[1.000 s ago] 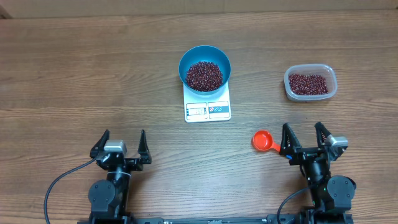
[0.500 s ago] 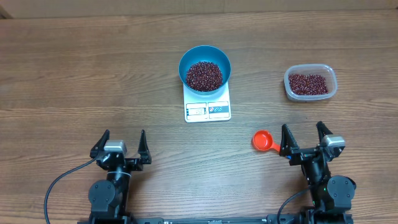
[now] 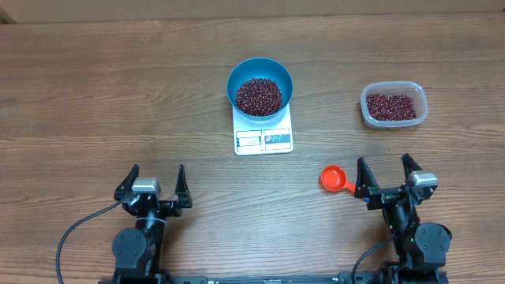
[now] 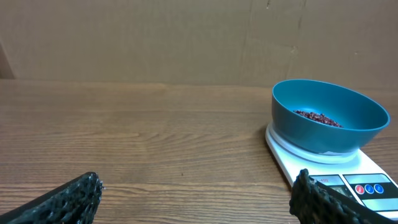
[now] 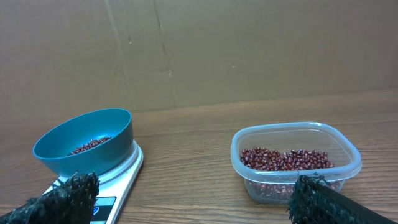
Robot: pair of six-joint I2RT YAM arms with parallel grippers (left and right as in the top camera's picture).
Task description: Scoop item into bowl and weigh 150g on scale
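Both wide open & empty near the table's [image 3: 95, 95] front edge: left pincer [image 3: 157, 168] well apart from everything, right pincer [image 3: 383, 160] just beside the orange scoop [image 3: 333, 177], which lies on the table w/ its handle toward that pincer. A mound of beans [image 3: 259, 95] sits in the blue bowl [image 3: 259, 69], and the bowl rests on the white scale [image 3: 263, 139]. More are in the clear tub [image 3: 423, 106], far right. The display [image 3: 249, 141] is too small to read, so prob. a top-up or check is pending. To do it well: grip the scoop by its handle, keep it level, add small amts, don't bump the bowl.
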